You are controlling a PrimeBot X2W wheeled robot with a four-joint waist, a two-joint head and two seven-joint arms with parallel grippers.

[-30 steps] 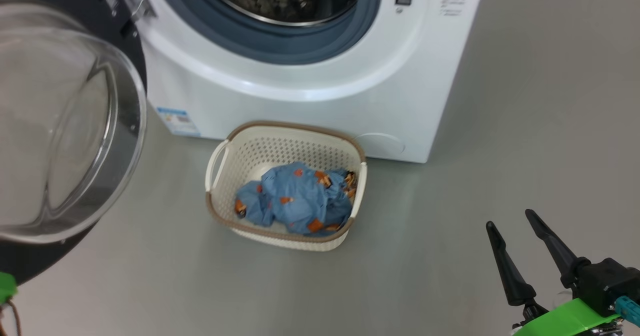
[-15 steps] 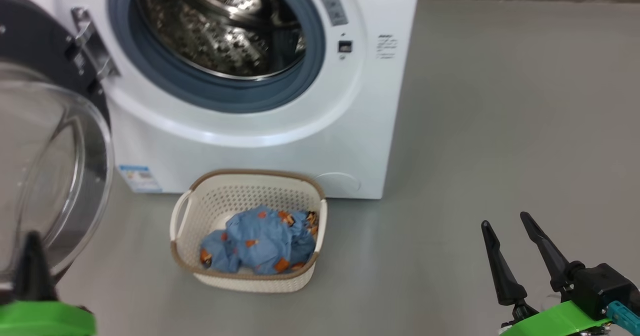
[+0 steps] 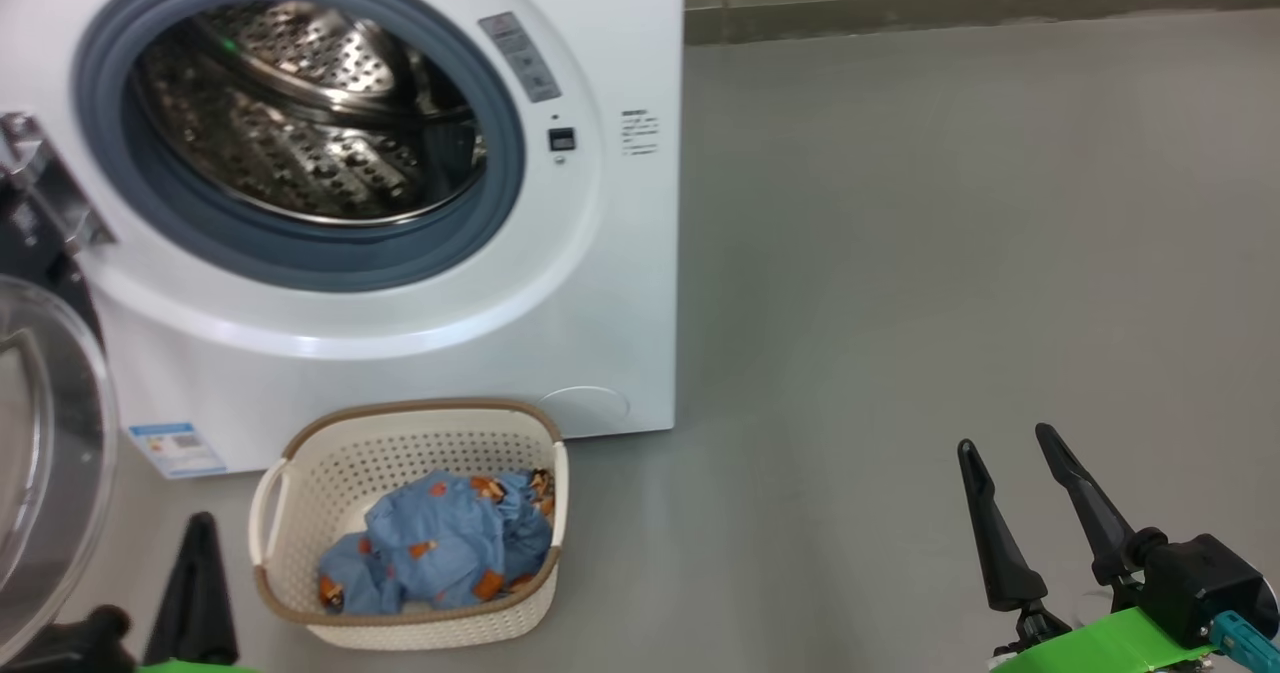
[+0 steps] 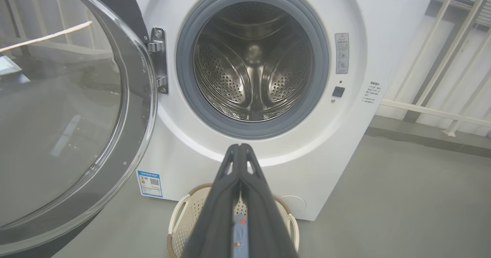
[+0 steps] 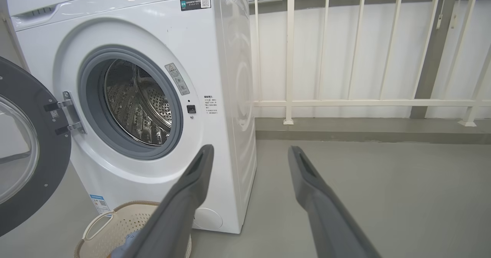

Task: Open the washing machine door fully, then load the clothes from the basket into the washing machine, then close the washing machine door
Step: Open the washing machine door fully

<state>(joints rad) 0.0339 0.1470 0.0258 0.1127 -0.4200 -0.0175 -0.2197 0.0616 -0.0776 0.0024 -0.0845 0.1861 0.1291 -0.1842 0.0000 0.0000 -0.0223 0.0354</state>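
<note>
We've clothes just right of our left gripper (fingers together, empty); right gripper, spread, is well apart.

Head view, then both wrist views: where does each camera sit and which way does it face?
Head: up high, looking down at washer and basket; left hand and right hand low.
Left wrist: faces the drum squarely; left hand shut, bottom centre.
Right wrist: faces washer obliquely, railing beyond; right hand open.
Shared: all three show washer and basket.
</note>
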